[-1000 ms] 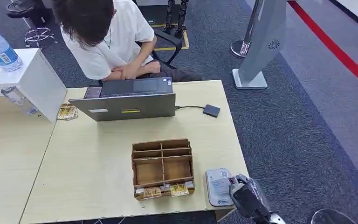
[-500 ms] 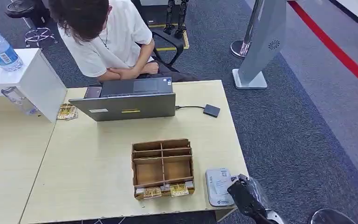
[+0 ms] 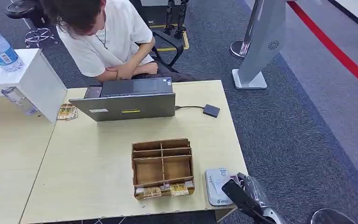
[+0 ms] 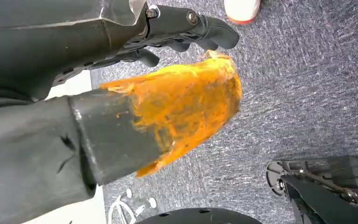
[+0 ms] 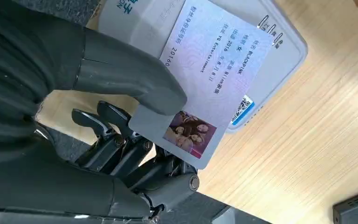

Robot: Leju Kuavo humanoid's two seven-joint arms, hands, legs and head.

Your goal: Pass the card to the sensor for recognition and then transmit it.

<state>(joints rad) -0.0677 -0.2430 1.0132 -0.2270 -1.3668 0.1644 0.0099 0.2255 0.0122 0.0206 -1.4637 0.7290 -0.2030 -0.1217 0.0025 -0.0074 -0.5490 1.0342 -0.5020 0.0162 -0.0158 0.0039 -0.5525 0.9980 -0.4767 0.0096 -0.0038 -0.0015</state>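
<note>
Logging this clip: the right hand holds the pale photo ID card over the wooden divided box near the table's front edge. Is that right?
Not quite. The right hand holds the pale photo ID card over the flat white card reader, not the box. The right wrist view shows it; in the head view the wooden divided box stands beside the reader.

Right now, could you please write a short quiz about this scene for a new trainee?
1. True or false: the right hand holds the card over the white sensor.
2. Where does the wooden divided box stand? A) beside the sensor, B) on the laptop, C) on the carpet.
3. Fill in: a cable joins the laptop to a small ___ box.

Key: 1 true; 2 A; 3 dark.
</note>
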